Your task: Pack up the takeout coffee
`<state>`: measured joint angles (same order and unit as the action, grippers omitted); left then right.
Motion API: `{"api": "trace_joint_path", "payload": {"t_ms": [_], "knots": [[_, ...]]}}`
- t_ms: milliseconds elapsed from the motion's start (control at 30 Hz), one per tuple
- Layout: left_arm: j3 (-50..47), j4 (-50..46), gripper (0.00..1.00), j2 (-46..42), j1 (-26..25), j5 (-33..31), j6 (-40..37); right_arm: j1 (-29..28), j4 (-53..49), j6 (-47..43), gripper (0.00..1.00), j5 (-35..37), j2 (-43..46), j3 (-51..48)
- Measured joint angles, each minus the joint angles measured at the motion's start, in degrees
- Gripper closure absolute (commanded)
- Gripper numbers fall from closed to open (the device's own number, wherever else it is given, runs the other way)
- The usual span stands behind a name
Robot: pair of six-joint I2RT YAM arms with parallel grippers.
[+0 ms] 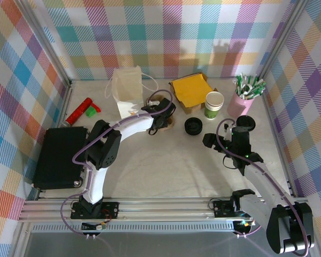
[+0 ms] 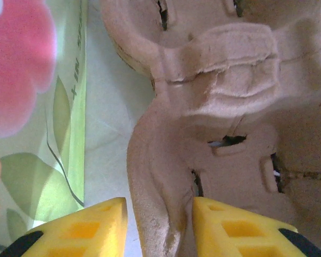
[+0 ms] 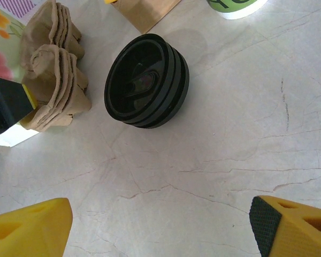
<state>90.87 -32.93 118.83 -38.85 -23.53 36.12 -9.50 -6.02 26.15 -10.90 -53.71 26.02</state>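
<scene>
The left gripper (image 2: 159, 215), jaws straddling a pulp carrier (image 2: 230, 107) wall with grip unclear, could lift nested carriers together; the right gripper (image 3: 160, 214) hangs with jaws spread by the black lids (image 3: 147, 80), and the coffee cup (image 1: 214, 104) stands lidless on the table (image 1: 166, 160).

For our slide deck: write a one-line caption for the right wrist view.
Open right gripper above the table, black lids ahead, stacked pulp cup carriers beside them.

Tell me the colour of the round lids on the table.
The lids are black, clearest in the right wrist view.
</scene>
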Motion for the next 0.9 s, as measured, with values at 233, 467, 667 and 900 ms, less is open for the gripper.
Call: {"api": "trace_joint_path", "payload": {"t_ms": [233,467,667,900], "knots": [[-0.48,-0.09,0.71,-0.11,0.0,0.15,-1.11,-0.28,0.02,-0.02,0.13,0.24,-0.04,0.0],[-0.46,-0.63,0.64,-0.22,0.0,0.11,-1.7,-0.33,0.0,-0.02,0.13,0.44,-0.22,0.0],[-0.46,-1.6,0.67,-0.96,0.0,0.09,-2.32,-0.33,0.0,-0.02,0.13,0.44,-0.24,0.0],[-0.28,-1.66,0.72,-1.57,0.0,0.07,-2.8,-0.35,0.0,-0.04,0.13,0.63,-0.24,0.0]]}}
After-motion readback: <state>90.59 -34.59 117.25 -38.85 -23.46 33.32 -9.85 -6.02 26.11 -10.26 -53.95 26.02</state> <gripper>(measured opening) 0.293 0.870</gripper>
